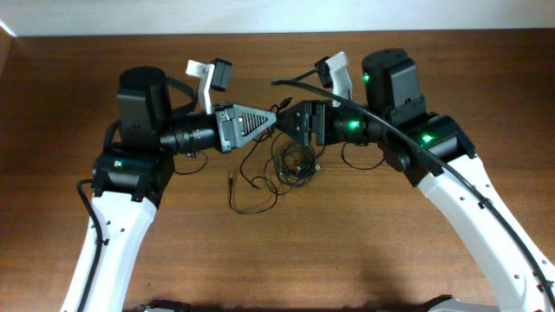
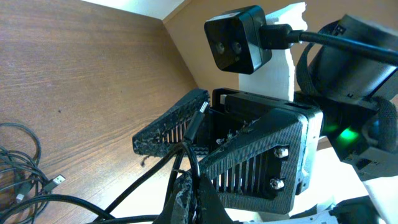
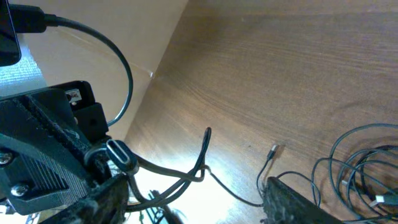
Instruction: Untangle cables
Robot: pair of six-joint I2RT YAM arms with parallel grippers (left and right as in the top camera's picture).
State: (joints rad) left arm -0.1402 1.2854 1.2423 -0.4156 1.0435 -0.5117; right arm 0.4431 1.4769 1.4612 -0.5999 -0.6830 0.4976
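Pinching thin black plug-ended cables [image 1: 290, 163] at upper centre, grey ribbed left claw [image 1: 272, 122] is holding them up; black right claw [image 1: 291, 119] is gaping alongside. Tangle is trailing below, seemingly mostly unsorted.

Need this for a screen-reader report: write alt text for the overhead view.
Two white-and-black robot arms meet over a brown wooden table, the left pincer and right pincer nearly tip to tip. Thin black cables trail from between them into a loose tangle on the table.
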